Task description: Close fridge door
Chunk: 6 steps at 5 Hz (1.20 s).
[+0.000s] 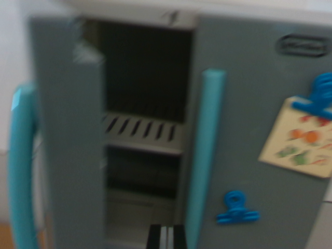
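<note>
A grey toy fridge fills the blurred wrist view. Its left door (70, 140) stands open, swung out toward me, with a light blue handle (22, 171) on its outer side at the wrist view's left. The right door (259, 104) is shut, with its own light blue handle (205, 155). Between them the dark interior shows a slotted grey shelf (142, 132). At the bottom edge a dark piece with a pale stripe (166, 237), likely part of my gripper, pokes in below the opening. Its finger tips are in frame.
On the shut door hang a blue clip (237, 208), a second blue clip (319, 96) holding a picture card (301, 140), and an oval logo (302, 45). A pale wall (13, 62) lies behind at the left.
</note>
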Available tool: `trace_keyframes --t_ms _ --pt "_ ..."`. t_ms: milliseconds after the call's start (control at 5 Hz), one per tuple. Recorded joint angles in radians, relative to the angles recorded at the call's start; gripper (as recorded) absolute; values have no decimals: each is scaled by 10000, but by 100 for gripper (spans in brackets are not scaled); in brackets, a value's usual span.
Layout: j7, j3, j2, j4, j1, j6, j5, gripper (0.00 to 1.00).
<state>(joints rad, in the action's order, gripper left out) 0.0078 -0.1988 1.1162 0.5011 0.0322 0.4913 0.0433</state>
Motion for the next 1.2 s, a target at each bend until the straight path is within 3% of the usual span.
trace_keyframes --t_ms 200,400,600,800,1000,1200 --pt "0 0 0 0 0 0 0 100" --pt "0 -544 -419 71 0 -2 0 100" --pt "0 -544 -419 71 0 -2 0 100" --pt "0 -942 -926 296 0 -3 0 100" --pt "0 -942 -926 296 0 -3 0 100" --pt "0 -1299 -1505 603 0 -4 0 100"
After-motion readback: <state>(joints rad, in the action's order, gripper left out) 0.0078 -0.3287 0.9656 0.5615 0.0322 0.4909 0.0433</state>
